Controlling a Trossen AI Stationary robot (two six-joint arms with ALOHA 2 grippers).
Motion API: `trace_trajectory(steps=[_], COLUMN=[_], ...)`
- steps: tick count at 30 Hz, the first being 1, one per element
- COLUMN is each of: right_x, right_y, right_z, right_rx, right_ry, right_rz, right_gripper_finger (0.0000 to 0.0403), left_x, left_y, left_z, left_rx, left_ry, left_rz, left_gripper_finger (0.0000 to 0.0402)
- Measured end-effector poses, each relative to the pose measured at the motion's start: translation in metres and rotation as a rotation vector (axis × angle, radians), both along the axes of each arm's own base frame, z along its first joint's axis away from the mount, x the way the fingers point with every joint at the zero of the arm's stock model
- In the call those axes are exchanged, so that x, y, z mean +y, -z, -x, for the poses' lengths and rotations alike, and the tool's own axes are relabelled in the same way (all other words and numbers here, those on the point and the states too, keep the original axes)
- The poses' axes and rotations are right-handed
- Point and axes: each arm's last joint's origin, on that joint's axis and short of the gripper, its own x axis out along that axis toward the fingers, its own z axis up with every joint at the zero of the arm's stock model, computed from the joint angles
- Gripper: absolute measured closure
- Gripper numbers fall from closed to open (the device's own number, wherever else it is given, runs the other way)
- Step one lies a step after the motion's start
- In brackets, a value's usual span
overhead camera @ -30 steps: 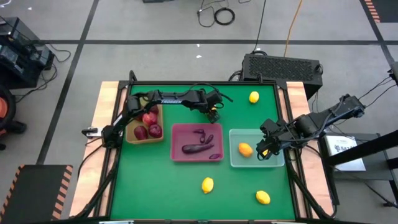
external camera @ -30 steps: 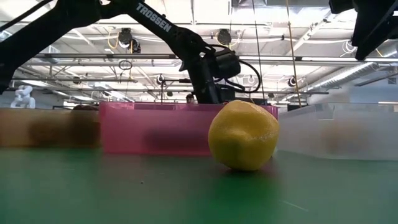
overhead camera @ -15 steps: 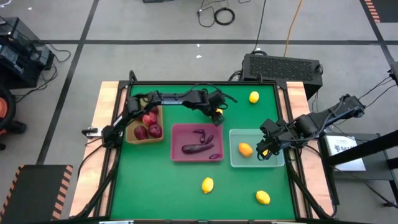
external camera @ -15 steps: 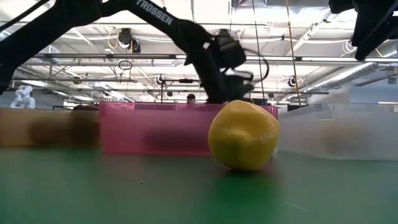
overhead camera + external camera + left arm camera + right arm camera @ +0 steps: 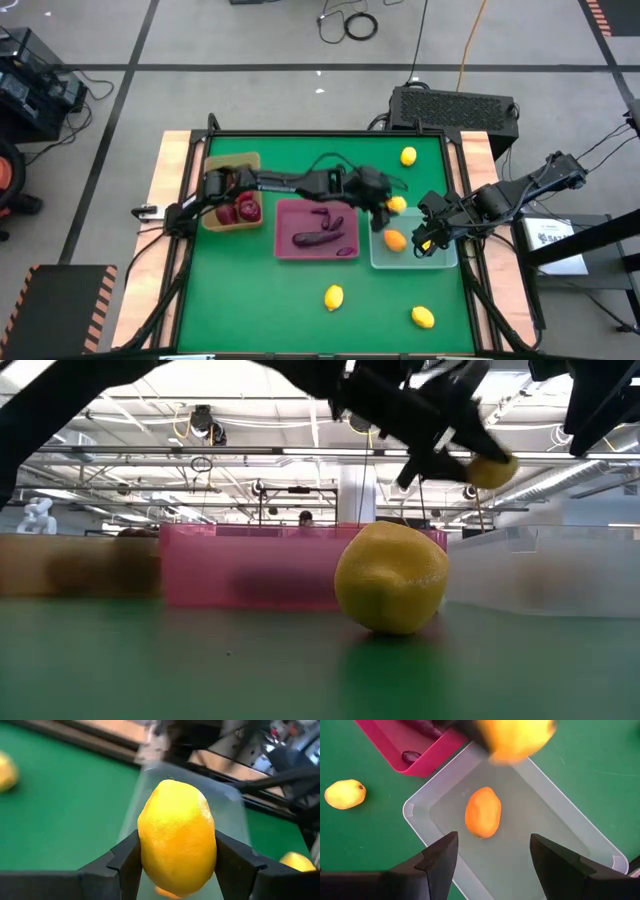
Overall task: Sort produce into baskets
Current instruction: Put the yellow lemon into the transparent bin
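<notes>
1. High view: the left hand (image 5: 388, 207) reaches across the green worktop (image 5: 270, 290) and hangs over the far left corner of the clear pale-green translucent tray (image 5: 440, 258), closed around a yellow oval lemon (image 5: 397, 205). One orange-yellow lemon (image 5: 394, 240) already lies in that tray. The pink-red rectangular tray (image 5: 285, 210) holds the dark-purple eggplant pieces (image 5: 318, 237), and the tan tray (image 5: 245, 160) holds the dark-red round apples (image 5: 243, 208). Three lemons remain loose: one near the far edge (image 5: 408, 156), and two towards the near edge (image 5: 334, 297) (image 5: 423, 318). The right hand (image 5: 428, 238) waits over the clear tray's right side.

2. Low view: the carried lemon (image 5: 490, 471) is held well above the trays; a loose lemon (image 5: 391, 577) sits on the worktop in front.

3. Left wrist view: both fingers (image 5: 127, 862) press the lemon's (image 5: 176, 837) sides, the clear tray below it.

4. Right wrist view: the right hand's fingers (image 5: 440, 857) stand wide apart, holding nothing, above the tray's lemon (image 5: 483, 812).

5. Judgement: apples and eggplants look sorted; four lemons are left, this one included.
</notes>
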Motion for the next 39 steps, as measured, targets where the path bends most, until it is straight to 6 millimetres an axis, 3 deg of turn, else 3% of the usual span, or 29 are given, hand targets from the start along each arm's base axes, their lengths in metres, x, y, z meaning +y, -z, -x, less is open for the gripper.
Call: trace_trajectory(steps=[5,11,16,26,39], right_x=[0.0,-0.001,0.0,0.001,0.016], right_y=[0.0,-0.001,-0.002,-0.002,-0.006], right_z=[0.0,-0.002,-0.003,-0.004,-0.008], right_rx=[-0.005,-0.032,-0.052,-0.053,-0.126], right_ry=[0.008,0.029,0.021,0.028,-0.04], right_rz=[0.005,0.025,0.019,-0.013,-0.117], right_gripper_finger=[0.0165,0.0165,0.0165,0.0165,0.0165], left_x=[-0.04,-0.065,-0.067,-0.066,-0.068], left_y=[0.001,0.001,0.001,0.007,0.008], left_z=[-0.002,-0.001,0.0,0.003,0.004], left_rx=[-0.008,-0.007,0.009,0.076,0.082], left_ry=[0.045,0.028,-0.071,-0.063,-0.048], left_rz=[-0.152,-0.23,-0.298,-0.325,-0.319], left_gripper_finger=[0.0197,0.0197,0.0186,0.0115,0.011])
